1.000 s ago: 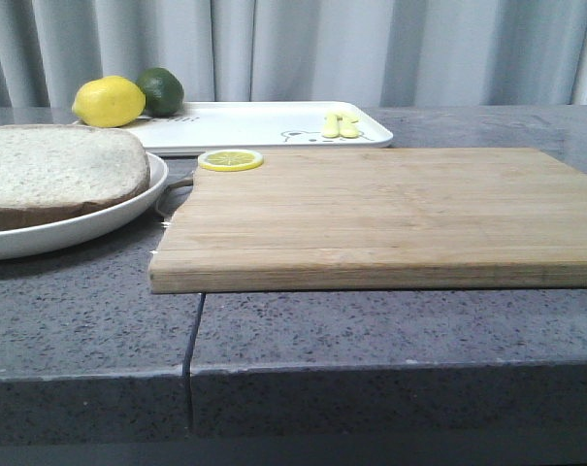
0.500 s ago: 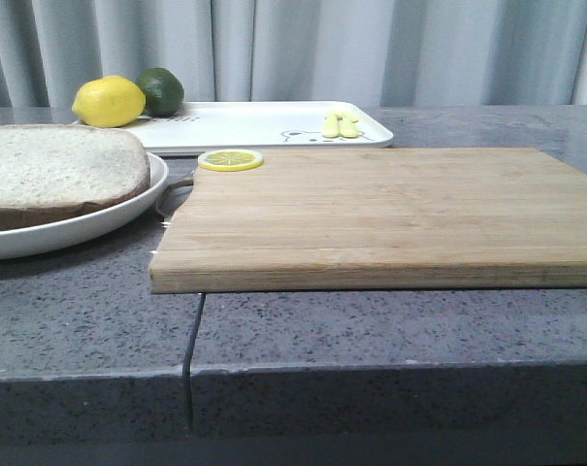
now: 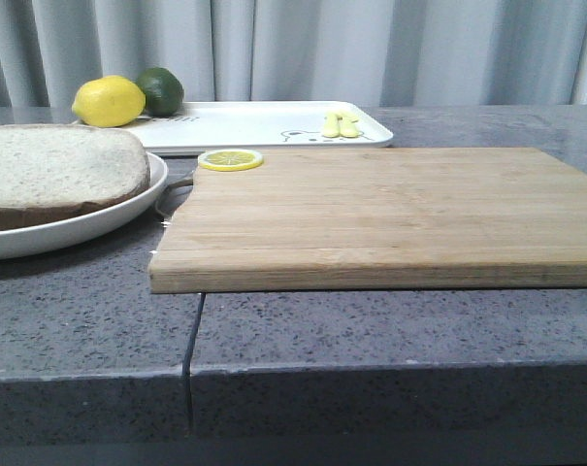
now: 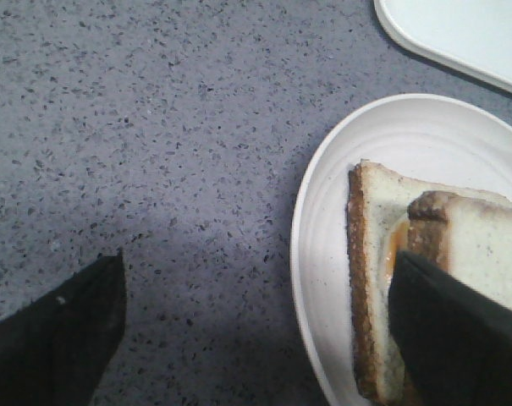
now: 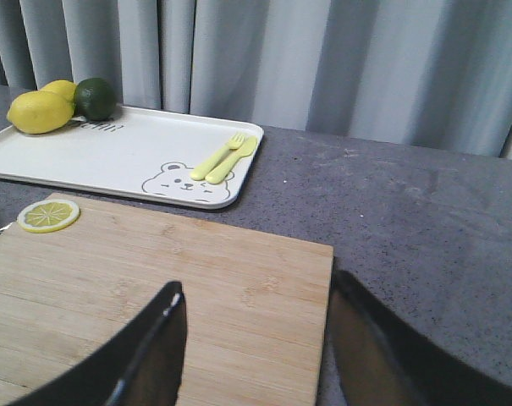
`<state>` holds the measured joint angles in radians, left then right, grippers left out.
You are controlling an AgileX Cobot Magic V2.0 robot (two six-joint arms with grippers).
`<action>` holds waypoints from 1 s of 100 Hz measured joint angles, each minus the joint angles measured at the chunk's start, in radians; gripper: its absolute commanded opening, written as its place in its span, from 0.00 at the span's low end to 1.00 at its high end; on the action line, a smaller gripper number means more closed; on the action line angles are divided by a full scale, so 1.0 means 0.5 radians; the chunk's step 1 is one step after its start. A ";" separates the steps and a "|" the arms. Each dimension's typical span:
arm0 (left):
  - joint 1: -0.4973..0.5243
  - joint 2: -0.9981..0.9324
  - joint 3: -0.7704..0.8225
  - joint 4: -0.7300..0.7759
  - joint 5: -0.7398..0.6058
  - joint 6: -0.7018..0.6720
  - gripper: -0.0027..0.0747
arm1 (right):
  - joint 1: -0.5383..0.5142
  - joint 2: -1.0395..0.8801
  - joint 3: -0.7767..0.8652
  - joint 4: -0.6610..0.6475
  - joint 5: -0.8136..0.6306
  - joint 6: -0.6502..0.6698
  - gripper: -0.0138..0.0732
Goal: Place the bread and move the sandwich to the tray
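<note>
The grey speckled surface (image 3: 89,320) carries everything, and the biggest thing on it is the wooden cutting board (image 3: 390,218), which lies flat in the middle and to the right. Behind it is the white tray (image 3: 264,124) with a small bear drawing; a yellow lemon (image 3: 109,102) and a green lime (image 3: 160,90) sit at its far left corner, and a pale yellow fork and spoon (image 5: 224,157) lie side by side on its right part. On the left of the board stands the round white plate (image 3: 80,228) with the sandwich (image 3: 55,175) on it. In the left wrist view an upper slice, the bread (image 4: 484,254), lies over a lower slice, and something orange, maybe egg, shows between them. A thin lemon slice (image 3: 230,159) rests on the far left corner of the board. The left end effector (image 4: 256,330) is spread wide, one finger (image 4: 454,338) over the bread, the other over bare surface. The right end effector (image 5: 256,338) is also spread, above the near right part of the board, holding nothing.
</note>
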<state>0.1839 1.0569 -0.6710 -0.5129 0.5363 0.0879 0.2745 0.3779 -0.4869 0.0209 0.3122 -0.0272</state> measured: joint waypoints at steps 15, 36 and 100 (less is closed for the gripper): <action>0.000 0.057 0.000 -0.039 -0.025 0.000 0.79 | 0.000 0.000 0.000 0.000 0.000 0.000 0.62; 0.000 0.125 0.000 -0.086 -0.047 0.000 0.79 | 0.000 0.000 0.000 0.000 0.000 0.000 0.62; 0.000 0.277 -0.003 -0.098 -0.071 0.000 0.79 | 0.000 0.000 0.000 0.000 0.000 0.000 0.62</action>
<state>0.1839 1.1955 -0.6723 -0.5616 0.5007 0.0879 0.2745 0.3779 -0.4869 0.0209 0.3122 -0.0272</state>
